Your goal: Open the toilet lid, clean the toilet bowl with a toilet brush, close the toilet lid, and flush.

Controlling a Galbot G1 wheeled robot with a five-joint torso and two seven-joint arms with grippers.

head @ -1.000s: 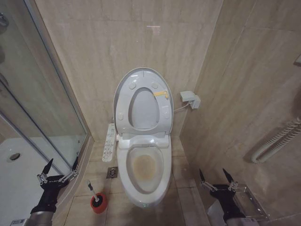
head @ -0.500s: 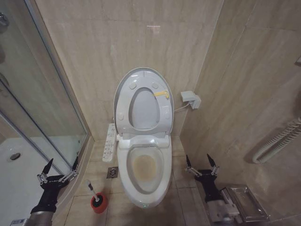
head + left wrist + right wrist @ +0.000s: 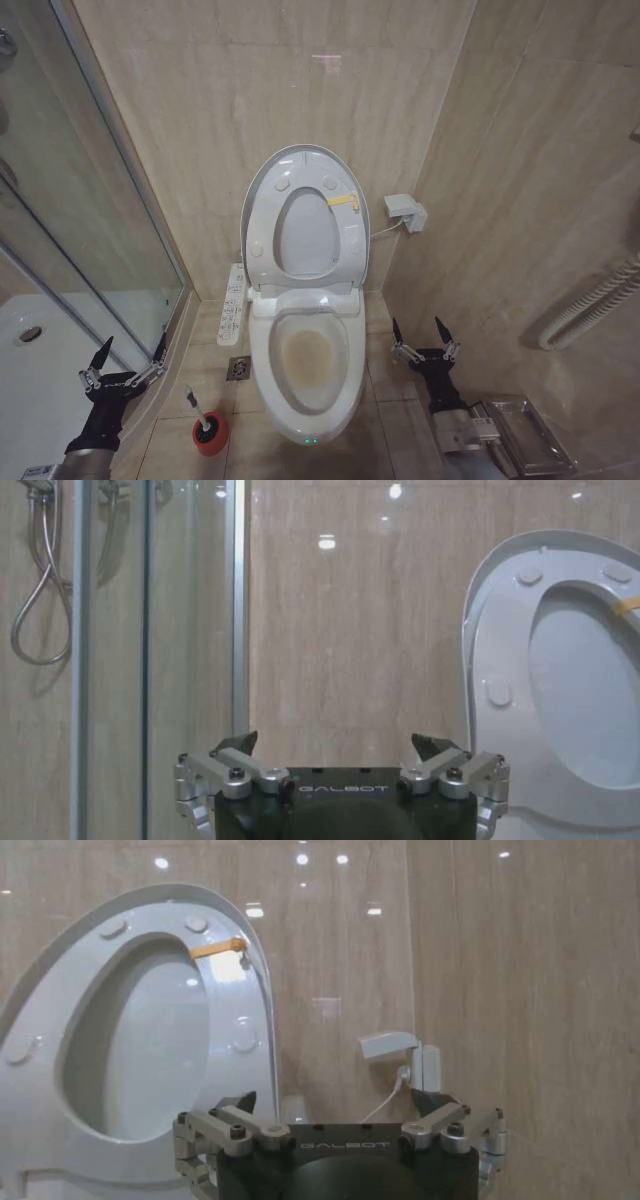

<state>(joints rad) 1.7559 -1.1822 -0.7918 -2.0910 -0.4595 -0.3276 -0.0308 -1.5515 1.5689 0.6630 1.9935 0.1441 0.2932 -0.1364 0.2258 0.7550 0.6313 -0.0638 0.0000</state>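
- Against the back wall, one toilet lid (image 3: 303,165) stood raised and near upright, its long axis running up the wall, rounded end uppermost, grey-white underside facing the robot.
- One toilet bowl (image 3: 305,395) lay below it, its long oval running from the wall toward the robot.
- One toilet brush (image 3: 198,405) stood in its red holder (image 3: 211,433) on the floor at the bowl's left, handle tilted up and to the left.
- One left gripper (image 3: 127,356) hovered beside the shower glass (image 3: 70,230), jaws spread.
- One right gripper (image 3: 420,333) hung just right of the bowl, jaws spread, holding nothing.
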